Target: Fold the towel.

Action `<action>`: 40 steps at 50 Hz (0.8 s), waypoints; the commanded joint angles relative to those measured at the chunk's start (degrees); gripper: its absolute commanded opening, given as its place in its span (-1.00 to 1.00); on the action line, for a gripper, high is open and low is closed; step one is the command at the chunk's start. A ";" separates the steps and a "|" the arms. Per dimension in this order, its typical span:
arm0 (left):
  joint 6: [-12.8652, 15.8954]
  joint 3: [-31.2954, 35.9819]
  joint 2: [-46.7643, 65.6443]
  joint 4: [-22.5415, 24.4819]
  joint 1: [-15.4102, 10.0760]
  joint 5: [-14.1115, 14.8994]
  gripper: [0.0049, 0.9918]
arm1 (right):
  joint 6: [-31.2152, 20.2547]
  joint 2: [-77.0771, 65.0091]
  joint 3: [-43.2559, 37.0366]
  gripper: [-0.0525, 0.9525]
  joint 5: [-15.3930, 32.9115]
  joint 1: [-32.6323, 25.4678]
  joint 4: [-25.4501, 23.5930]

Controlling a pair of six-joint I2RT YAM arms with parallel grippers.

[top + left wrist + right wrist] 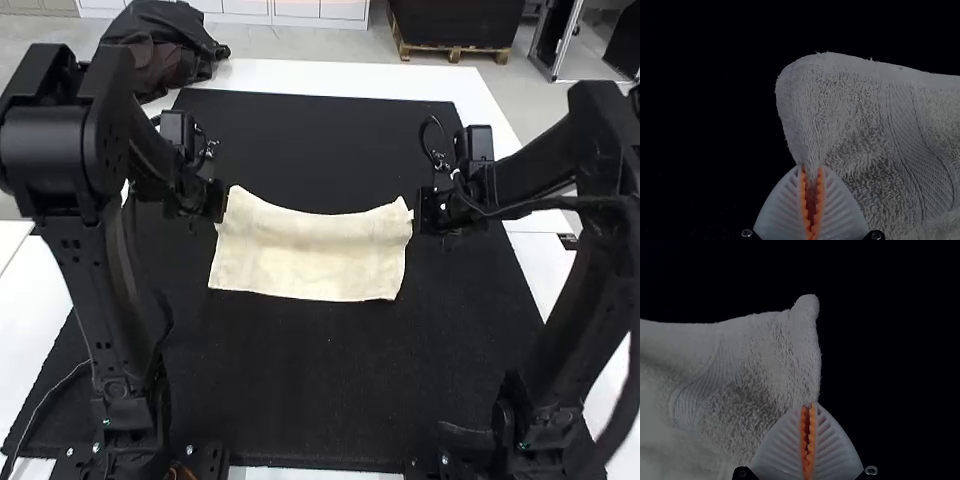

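- Towel (310,255), cream and wide, lies on the black mat (320,400) between the two arms. Its near edge runs fairly straight; its far edge sags in the middle. I cannot tell whether it is a single layer or already doubled.
- Left gripper (811,169) has its fingers narrow, with a pinch of terry between the orange pads (821,185). The held part is by the towel's far left corner, and a rounded flap of cloth shows beyond the tips.
- Right gripper (809,406) is likewise drawn narrow, its tips nipping the side edge near the far right corner.
- Woven bands (912,145) run across the pile, inward from each grip.
- Dark bundle (165,50) sits at the table's (380,80) far left, well apart from the work.
- Step in hand, as I judge it: the far side is gripped for a fold toward the near edge.
- Next move calls for both arms to carry that raised side over evenly and lay it level with the near edge. Uneven travel could skew the fold, and the small pinches could slip.
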 commanded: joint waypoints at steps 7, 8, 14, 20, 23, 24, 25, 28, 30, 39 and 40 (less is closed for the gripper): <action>1.13 -3.40 -5.94 -1.62 1.49 0.44 -0.96 | 0.29 -5.55 -1.74 -0.95 -1.05 -0.96 -2.64; 1.13 -3.75 -6.38 -1.80 1.49 0.44 -0.96 | 0.29 -5.90 -1.92 -0.95 -1.14 -0.96 -2.99; 1.22 -5.69 -9.19 -2.32 1.49 0.52 -0.96 | 0.38 -7.83 -3.24 -0.95 -1.49 -0.87 -4.49; 1.30 -7.53 -11.74 -2.32 1.49 0.44 -0.96 | 0.38 -9.68 -4.91 -0.95 -2.02 -0.79 -5.54; 1.30 -8.41 -12.71 -2.41 1.49 0.44 -0.96 | 0.38 -10.47 -5.88 -0.95 -2.20 -0.70 -5.63; 1.30 -8.68 -12.97 -2.50 1.49 0.52 -0.96 | 0.38 -10.73 -6.14 -0.95 -2.29 -0.79 -5.63; 1.30 -9.03 -13.24 -2.59 1.49 0.44 -0.96 | 0.38 -10.82 -6.40 -0.95 -2.29 -0.79 -5.63; 1.30 -10.08 -13.85 -2.59 1.49 0.44 -0.96 | 0.38 -11.26 -7.37 -0.95 -2.29 -0.79 -5.63; 1.30 -10.79 -14.12 -2.50 1.49 0.44 -0.96 | 0.38 -11.35 -8.07 -0.95 -2.46 -0.79 -5.63; 1.22 -14.48 -14.29 -0.30 1.49 0.44 -0.96 | 0.21 -11.35 -10.97 -0.95 -2.64 -0.96 -4.22; 1.22 -14.92 -14.29 0.14 1.49 0.35 -0.96 | 0.21 -11.26 -11.32 -0.95 -2.64 -0.96 -3.78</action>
